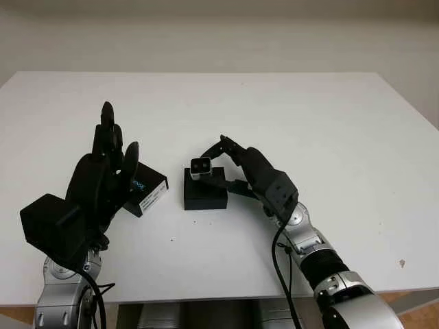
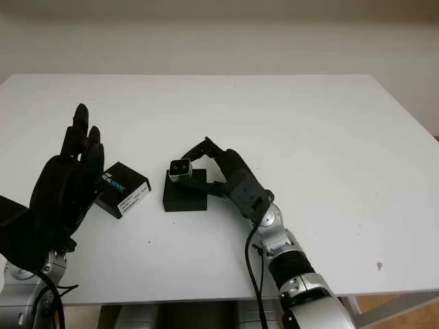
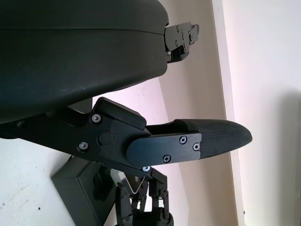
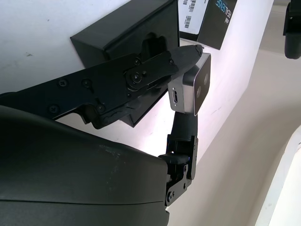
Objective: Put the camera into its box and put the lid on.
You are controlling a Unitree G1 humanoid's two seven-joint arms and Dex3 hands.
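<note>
White table (image 1: 288, 110) (small dark specks near its front edge), plain pale wall (image 1: 219, 34) behind

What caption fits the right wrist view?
Right hand holds the camera above the open box.

I read "REALSENSE" in blue on the black lid (image 2: 122, 189), just beside the box (image 2: 185, 192); its white sticker's print is illegible.

Black hands (image 1: 103, 171), silver forearms (image 1: 322, 257).
</note>
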